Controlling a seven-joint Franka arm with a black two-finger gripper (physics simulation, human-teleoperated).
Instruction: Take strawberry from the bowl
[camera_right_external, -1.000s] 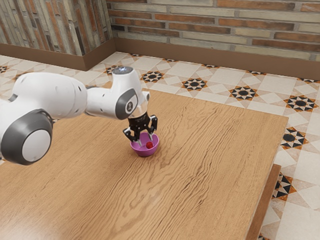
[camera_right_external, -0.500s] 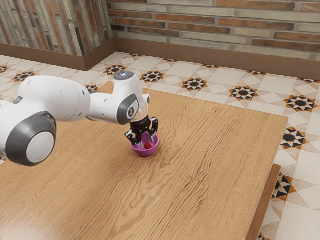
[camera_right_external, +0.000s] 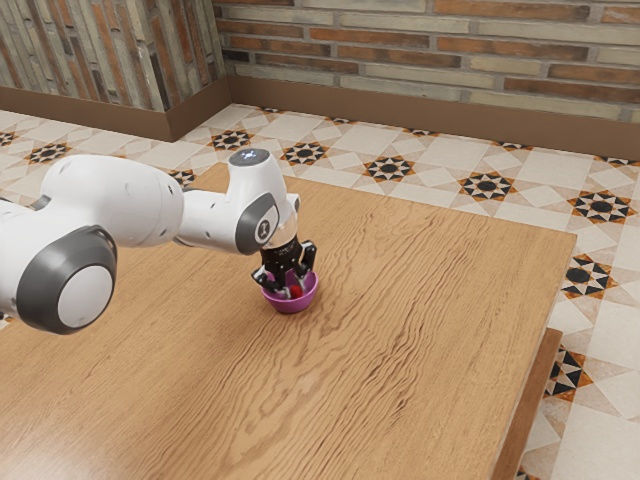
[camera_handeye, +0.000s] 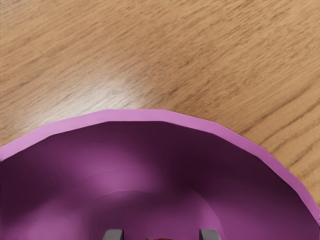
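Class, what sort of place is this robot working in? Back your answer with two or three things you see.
It looks like a furnished room indoors, perhaps a home: a patterned tile floor, a brick wall with a brown skirting board, and a wooden table.

Wooden table (camera_right_external: 430, 300); patterned tile floor (camera_right_external: 535, 205); brick wall (camera_right_external: 450, 55).

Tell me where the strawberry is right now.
In the exterior view, the strawberry is inside the purple bowl, slightly right of the bowl's centre; the wrist view shows its edge between the open fingers of the tool.
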